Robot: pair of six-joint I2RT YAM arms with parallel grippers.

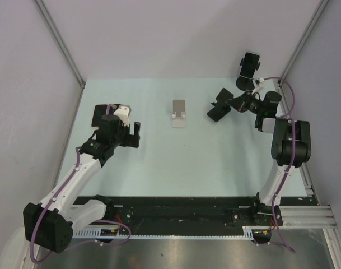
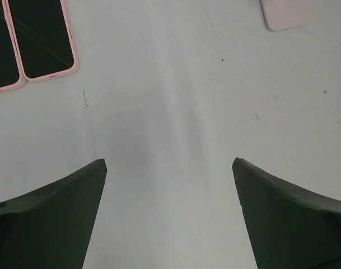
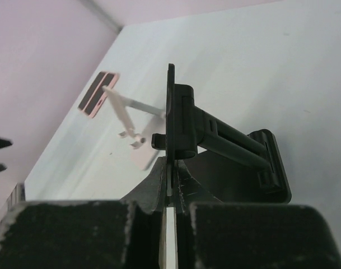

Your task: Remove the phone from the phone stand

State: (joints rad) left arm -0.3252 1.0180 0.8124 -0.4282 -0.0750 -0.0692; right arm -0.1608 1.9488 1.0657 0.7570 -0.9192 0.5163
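Far right of table [image 1: 159, 168], right fingers [image 3: 260, 235] clamped on phone [image 3: 171, 101] in stand [image 3: 232, 140]; left fingers [image 2: 47, 224] apart.

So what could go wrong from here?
1. The right hand pinches only the thin edge of what looks like the phone, so it might slip or twist.
2. The black stand is clamped on it and nothing holds the stand down. The left hand is open and far off, so the stand may just come along.
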